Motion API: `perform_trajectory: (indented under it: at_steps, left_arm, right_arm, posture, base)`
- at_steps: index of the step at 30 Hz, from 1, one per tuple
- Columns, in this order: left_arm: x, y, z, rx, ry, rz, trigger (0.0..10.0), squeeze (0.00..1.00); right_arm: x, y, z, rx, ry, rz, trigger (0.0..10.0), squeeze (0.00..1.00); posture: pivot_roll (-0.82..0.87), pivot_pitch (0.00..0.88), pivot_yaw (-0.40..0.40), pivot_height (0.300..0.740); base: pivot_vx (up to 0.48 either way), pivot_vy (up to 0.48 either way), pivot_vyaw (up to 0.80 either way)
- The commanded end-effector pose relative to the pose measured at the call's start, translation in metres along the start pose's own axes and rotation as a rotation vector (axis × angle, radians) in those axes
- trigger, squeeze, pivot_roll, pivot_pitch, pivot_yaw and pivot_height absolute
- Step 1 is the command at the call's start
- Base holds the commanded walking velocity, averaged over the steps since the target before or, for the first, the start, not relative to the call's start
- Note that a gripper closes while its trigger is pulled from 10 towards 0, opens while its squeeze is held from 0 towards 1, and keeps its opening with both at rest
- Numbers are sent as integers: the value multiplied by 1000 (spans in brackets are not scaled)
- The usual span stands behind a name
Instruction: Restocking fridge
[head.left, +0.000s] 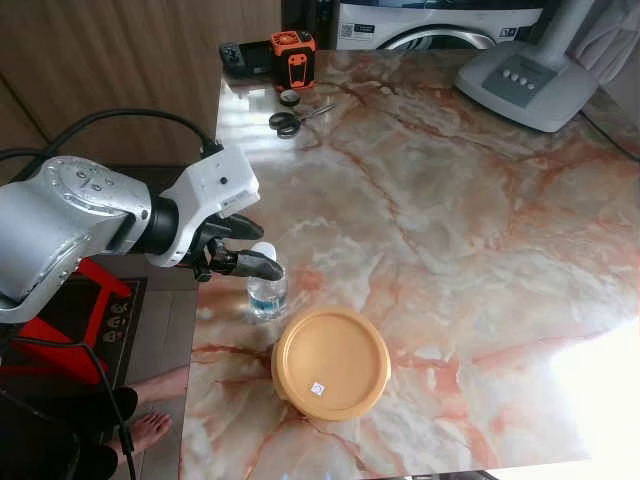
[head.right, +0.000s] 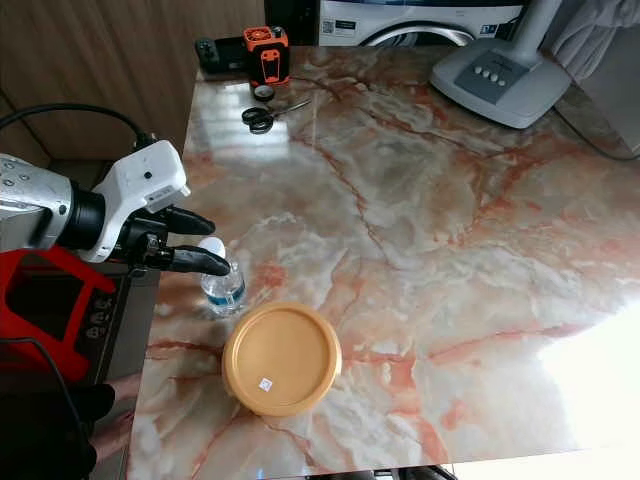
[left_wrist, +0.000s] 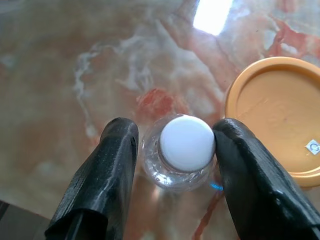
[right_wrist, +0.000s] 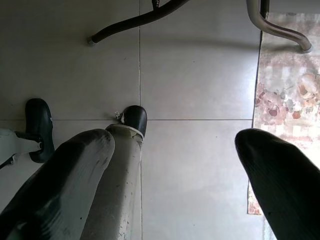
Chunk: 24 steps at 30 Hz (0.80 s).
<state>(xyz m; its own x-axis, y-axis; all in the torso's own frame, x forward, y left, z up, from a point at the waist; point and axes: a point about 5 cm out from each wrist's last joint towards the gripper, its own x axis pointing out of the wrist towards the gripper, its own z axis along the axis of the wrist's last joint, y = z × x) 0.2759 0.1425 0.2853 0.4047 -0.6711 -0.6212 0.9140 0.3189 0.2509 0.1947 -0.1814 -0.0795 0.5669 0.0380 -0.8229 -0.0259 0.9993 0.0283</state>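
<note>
The small water bottle stands upright near the marble table's left edge, just beside the yellow lid; the left gripper straddles its white cap, fingers spread, one touching. The right gripper hangs open over the floor; closing left looks next.

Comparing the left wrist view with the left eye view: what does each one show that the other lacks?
Left wrist view alone: the left gripper open, one of its fingers touching the white cap, the other clear of the water bottle.
Left eye view alone: scissors, an orange-black device, a fan base.
Both: bottle, orange lid, marble table.
</note>
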Motion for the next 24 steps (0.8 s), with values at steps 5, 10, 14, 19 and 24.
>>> perform_trajectory:
  at_steps: [5,10,14,19,24]
  left_arm:
    - [-1,-4,2,38,12,-36,10000,0]
    - [-1,-7,-1,46,24,-48,10000,0]
    - [-3,-5,-2,45,43,-36,8157,0]
    - [-5,-5,-5,43,64,-44,9059,0]
    - [-5,-6,-5,47,63,-54,8314,0]
  right_arm:
    - [-1,-1,-11,17,35,-1,10000,0]
    - [-1,-1,-11,15,36,0,10000,0]
    - [-2,-1,-11,14,37,0,10000,0]
    - [-2,-1,-11,15,36,0,10000,0]
    - [-2,-1,-11,14,36,1,10000,0]
  posture:
    - [138,199,-56,740]
    - [135,202,-55,740]
    - [139,203,-56,740]
    - [139,205,-54,740]
    - [138,207,-55,740]
  base:
    - [0,0,0]
    - [0,0,0]
    - [0,0,0]
    - [0,0,0]
    - [0,0,0]
